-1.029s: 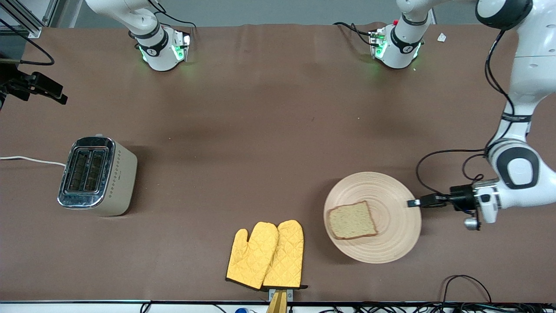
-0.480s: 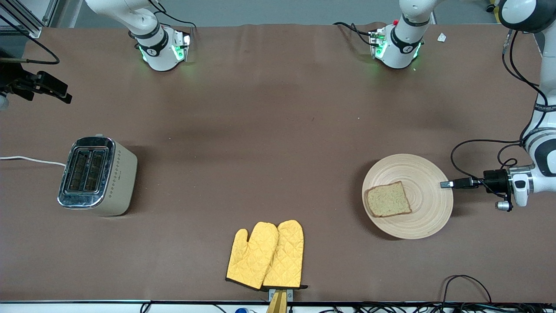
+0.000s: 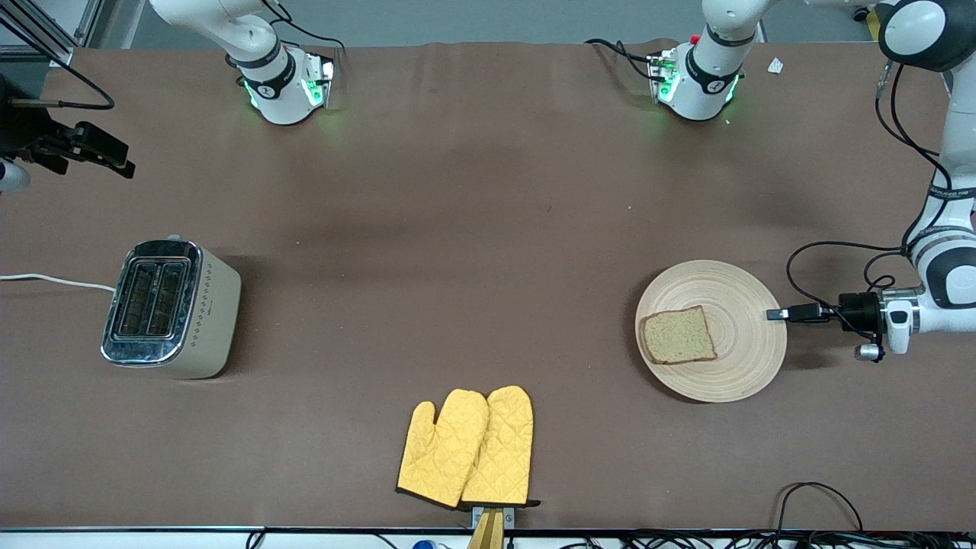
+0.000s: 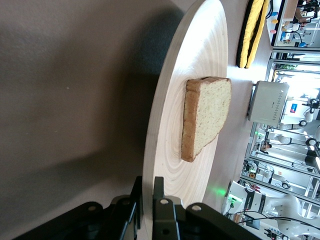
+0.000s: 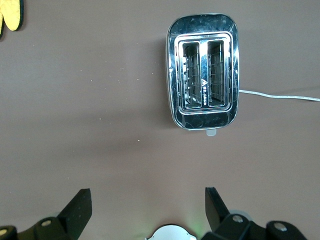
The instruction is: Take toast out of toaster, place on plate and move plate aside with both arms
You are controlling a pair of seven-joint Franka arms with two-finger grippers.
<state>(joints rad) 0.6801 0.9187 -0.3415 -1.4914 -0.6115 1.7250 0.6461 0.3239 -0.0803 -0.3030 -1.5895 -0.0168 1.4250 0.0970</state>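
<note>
The left gripper (image 3: pixel 776 314), black and two-fingered, is pinching the rim of the round, light beige wooden plate (image 3: pixel 743 366) with ring grooves. In the left wrist view its fingers (image 4: pixel 159 200) are pressing together on the plate's edge, one above the wood and one below. The squarish slice of light brown speckled toast (image 3: pixel 679 335) with a darker crust is lying flat on the plate, out past the fingertips toward the rim away from the gripper.

The right gripper (image 3: pixel 107 156) is hanging up in the air at the right arm's end of the table with its fingers spread wide and nothing between them. The boxy cream-beige toaster (image 5: pixel 203 70) with a chrome top is sitting below it, and both slots are looking empty, though their depths are dark. This arm is waiting.

By my reading, the toast is already out and plated, and the step in hand is shifting the plate aside toward the left arm's end. The next move is likely calling for the left gripper to let go of the rim and draw straight back without tipping the plate.

A pair of yellow quilted oven mitts (image 3: pixel 467 448) is lying well apart from both grippers.
</note>
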